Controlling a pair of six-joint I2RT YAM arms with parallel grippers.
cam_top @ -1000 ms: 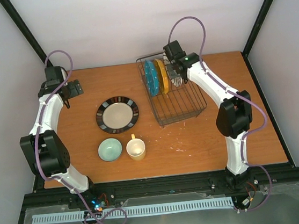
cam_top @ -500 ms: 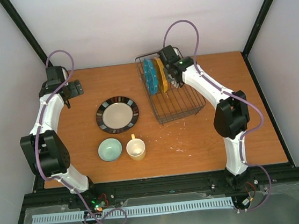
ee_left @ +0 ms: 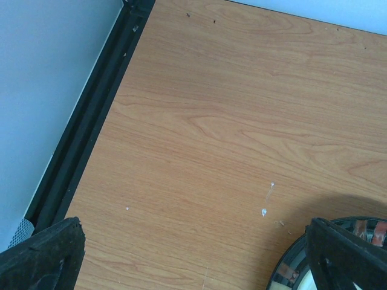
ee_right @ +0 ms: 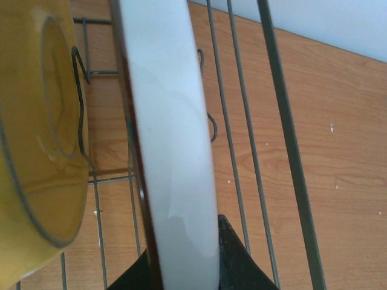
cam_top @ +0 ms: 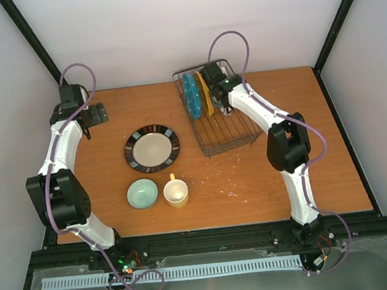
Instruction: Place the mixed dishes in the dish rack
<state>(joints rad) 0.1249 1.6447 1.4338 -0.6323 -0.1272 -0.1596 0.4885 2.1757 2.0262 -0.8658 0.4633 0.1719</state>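
the right gripper (ee_right: 181,269) is pinched on the rim of a white plate (ee_right: 174,151), which stands on edge inside the dish rack (cam_top: 230,130), just beside the yellow-orange plate (ee_right: 36,139). the teal plate (cam_top: 191,96) stands beyond that. the left gripper (cam_top: 96,115) hangs spread wide over the bench (ee_left: 230,121). the dark-rimmed plate (cam_top: 152,148), mint bowl (cam_top: 142,193) and mug (cam_top: 176,192) sit on the bench outside the rack.

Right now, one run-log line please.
right gripper: shut on white plate, beside yellow plate in dish rack | left gripper: open, empty | table: cream plate, bowl, mug
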